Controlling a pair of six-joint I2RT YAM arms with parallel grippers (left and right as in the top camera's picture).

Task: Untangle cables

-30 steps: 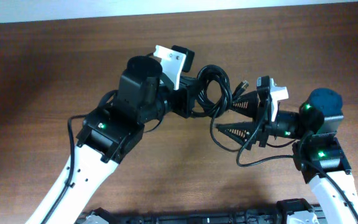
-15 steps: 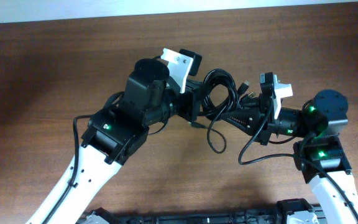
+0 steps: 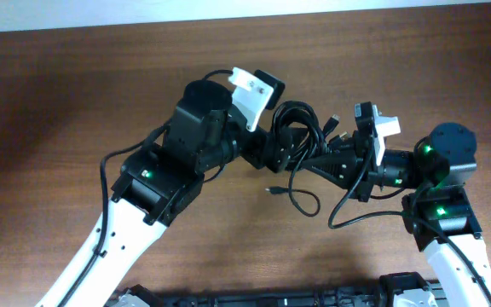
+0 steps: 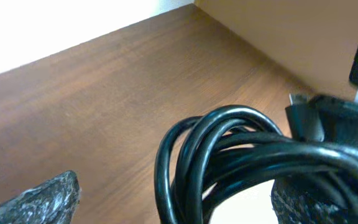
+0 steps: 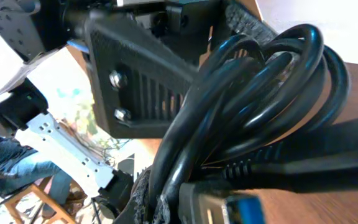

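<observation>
The cables (image 3: pixel 301 126) hang as a tight black coil just right of the frame's centre in the overhead view, lifted between the two arms and above the worktop (image 3: pixel 75 102).

The left end effector (image 3: pixel 273 153) reaches in from the lower left and meets the coil's left side. In its wrist view its fingers (image 4: pixel 48 196) stand wide apart at the bottom corners, so it is open. The glossy loops arch up between them, closer to the finger at lower right.

The right end effector (image 3: pixel 324 162) comes in from the right and meets the coil's lower right edge. From overhead its fingers look drawn together on the strands, so it appears closed on the cables. Its wrist view is filled with the loops at very close range, with a plug (image 5: pixel 225 208) showing a blue insert at the bottom centre.

One loose strand (image 3: pixel 303 201) drops below the coil and curls above the worktop, ending in a small connector (image 3: pixel 269 189) to its left. Another small tip (image 3: pixel 335 115) pokes out at the coil's upper right.
</observation>
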